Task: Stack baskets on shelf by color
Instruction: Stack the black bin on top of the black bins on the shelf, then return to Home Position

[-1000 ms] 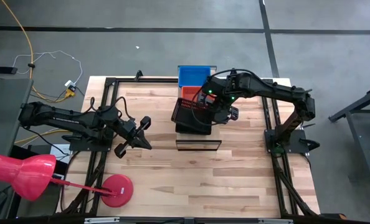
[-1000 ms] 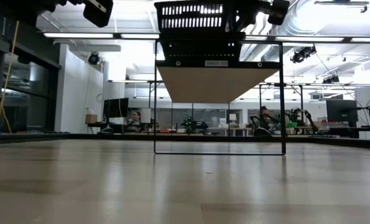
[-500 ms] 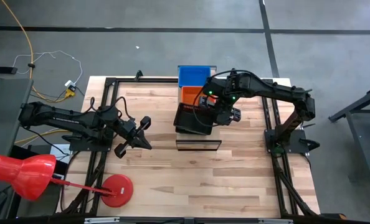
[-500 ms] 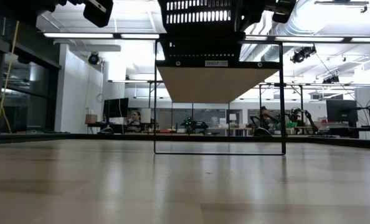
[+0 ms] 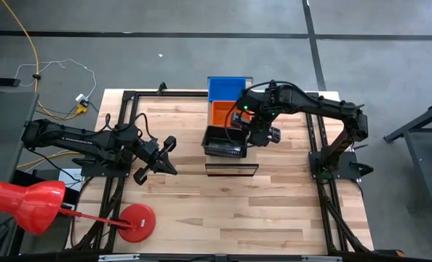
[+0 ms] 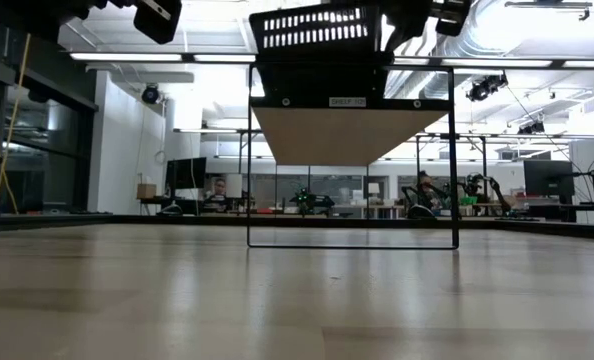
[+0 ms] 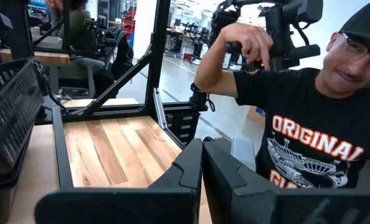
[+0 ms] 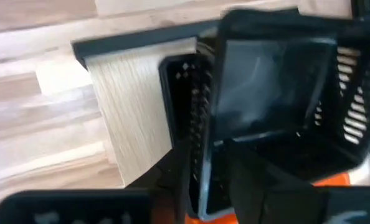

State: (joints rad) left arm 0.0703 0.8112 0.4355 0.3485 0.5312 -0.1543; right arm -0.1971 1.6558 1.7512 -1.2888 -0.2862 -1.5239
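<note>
My right gripper (image 5: 244, 129) is opening at the rim of a black basket (image 5: 225, 141), letting it go over the far-middle of the table (image 5: 223, 211). In the right wrist view my fingers (image 8: 191, 180) stand parted around the near wall of that basket (image 8: 278, 106), one inside, one outside. The basket is tilted, opening up, w/ another black basket (image 8: 182, 93) right under it on the shelf (image 8: 132, 112). From the low view the upper basket (image 6: 317, 27) sits just above the one below it, slightly crooked; can't tell if the two touch.

Just beside it, on the far side, is a red-orange basket (image 5: 222, 111), and past that a blue basket (image 5: 225, 89) at the table's far edge. All three colors line up along the shelf, front to back. The shelf's near end (image 5: 231, 169) shows bare light wood in its thin black frame; in the low view its board (image 6: 352, 134) stands high on the frame above the tabletop.

My left gripper (image 5: 158, 161) waits well apart, over the left-middle of the table, fingers together. Its wrist view shows the closed fingers (image 7: 200, 165) and, off to the side, a black mesh basket wall (image 7: 10, 118).

Beyond the table edge, a person (image 7: 297, 118) in a black printed tee, one hand (image 7: 250, 43) raised to a dark handle. Near the table's front-left corner, a red disc base (image 5: 136, 222) and a red bulb-shaped thing (image 5: 27, 204).
</note>
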